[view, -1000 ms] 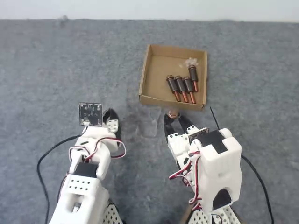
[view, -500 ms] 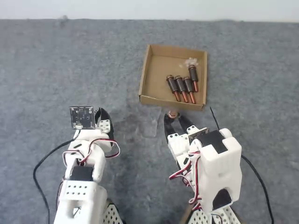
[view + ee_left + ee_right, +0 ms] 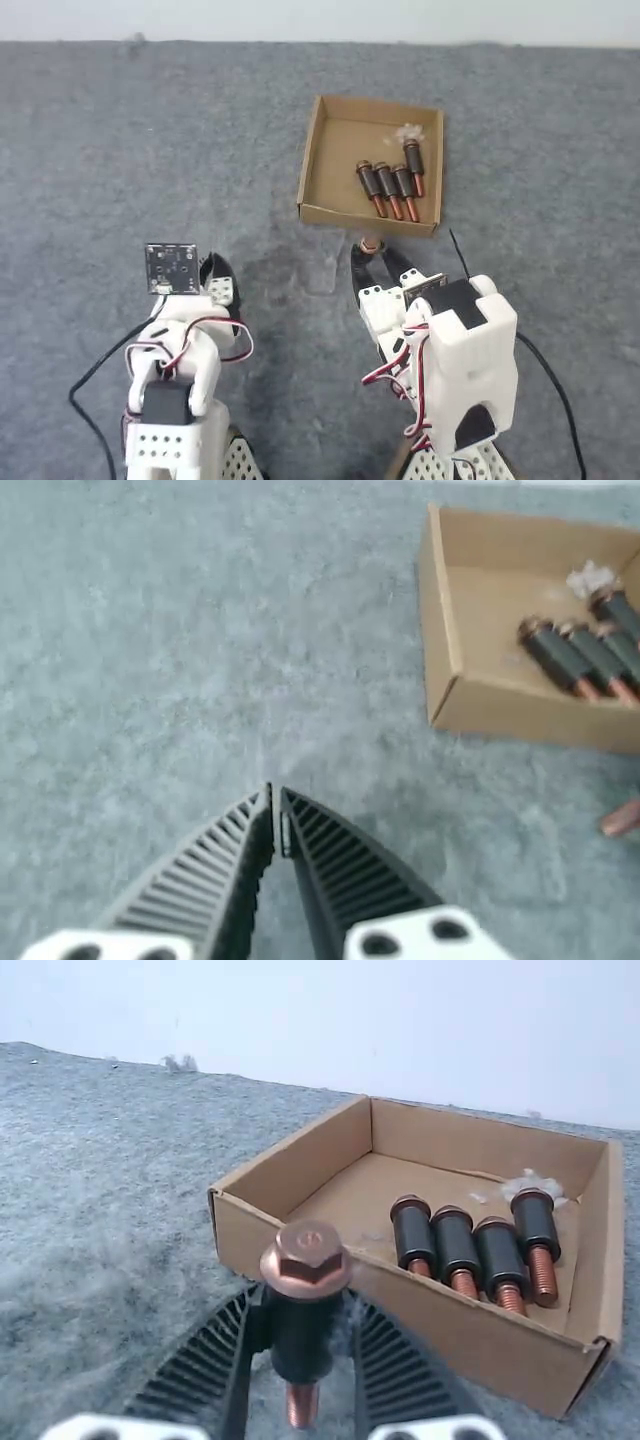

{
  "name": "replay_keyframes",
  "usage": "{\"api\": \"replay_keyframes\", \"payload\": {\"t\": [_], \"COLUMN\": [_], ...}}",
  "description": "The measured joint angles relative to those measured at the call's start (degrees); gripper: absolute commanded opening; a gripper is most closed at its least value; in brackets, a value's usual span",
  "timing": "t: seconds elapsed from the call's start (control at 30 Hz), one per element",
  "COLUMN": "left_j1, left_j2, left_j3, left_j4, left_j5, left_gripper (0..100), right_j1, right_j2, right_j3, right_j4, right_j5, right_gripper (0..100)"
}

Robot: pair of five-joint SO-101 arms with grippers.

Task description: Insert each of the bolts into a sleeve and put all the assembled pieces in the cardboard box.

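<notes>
The cardboard box lies at the back centre of the grey mat, with several assembled bolt-and-sleeve pieces lying side by side in it. My right gripper stands just in front of the box's near wall, shut on an upright assembled piece, a copper bolt in a black sleeve. My left gripper is shut and holds nothing, low over the bare mat, left of the box and nearer the front.
Grey felt mat covers the table up to a white wall at the back. A small white fluff lies in the box's far corner. Open mat lies left of the box and between the two arms.
The left arm has drawn back toward its base and a little to the left, its gripper staying shut. The right arm and the piece it holds have not moved.
</notes>
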Motion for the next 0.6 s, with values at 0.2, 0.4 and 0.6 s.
{"api": "replay_keyframes", "payload": {"t": [0.2, 0.4, 0.6], "left_j1": [0.00, 0.00, 0.26], "left_j2": [-0.09, -0.09, -0.09], "left_j3": [0.00, 0.00, 0.00], "left_j4": [7.74, 9.93, 15.12], "left_j5": [0.00, 0.00, 0.00], "left_gripper": [1, 1, 1], "right_j1": [0.00, 2.55, 3.34], "right_j2": [0.00, -5.80, -15.56], "right_j3": [0.00, 2.29, 4.66], "right_j4": [0.00, 0.97, 11.78], "right_j5": [0.00, 0.00, 0.00], "right_gripper": [0.6, 0.6, 0.6]}}
